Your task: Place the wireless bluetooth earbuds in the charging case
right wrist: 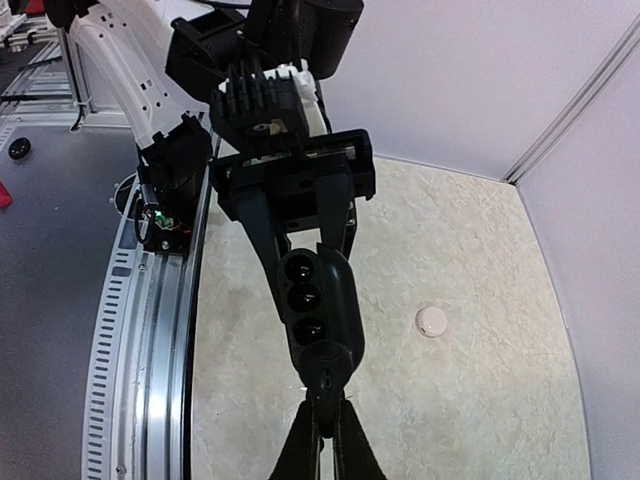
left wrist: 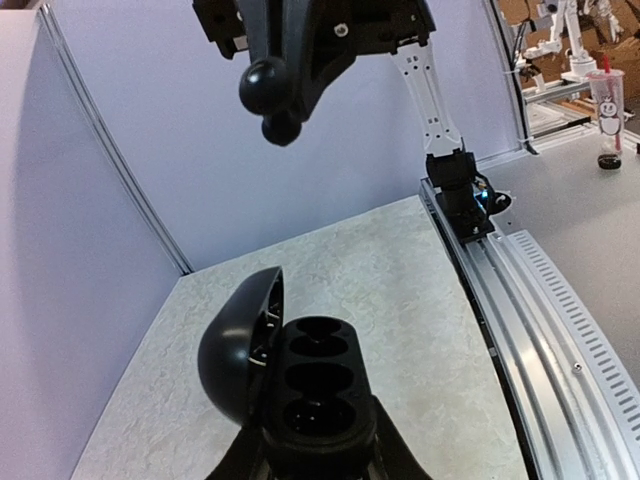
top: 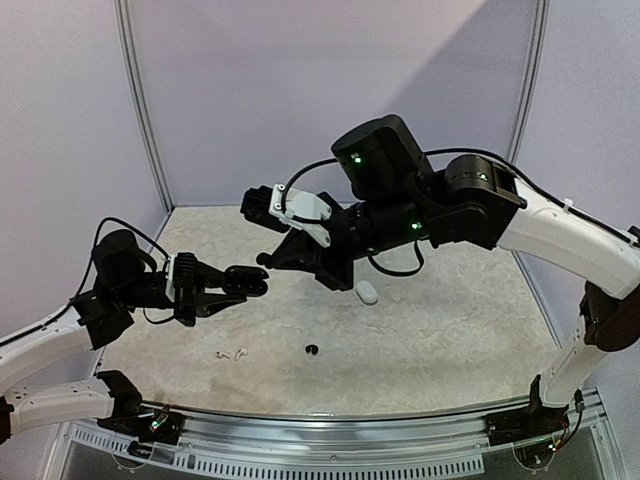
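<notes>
Left wrist: open charging case (left wrist: 318, 375) within left hand (left wrist: 318, 445)

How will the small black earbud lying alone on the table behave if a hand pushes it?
The black earbud looks tiny, so it is probably very light and may skid at a touch. Its rounded shape suggests it might roll on the smooth table. Being so small, it could slip from a pinch.

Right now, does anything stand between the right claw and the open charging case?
Nothing visible does. The right claw, shut on a black earbud, hangs right by the charging case in the left claw; its lid is swung aside, wells exposed.
</notes>
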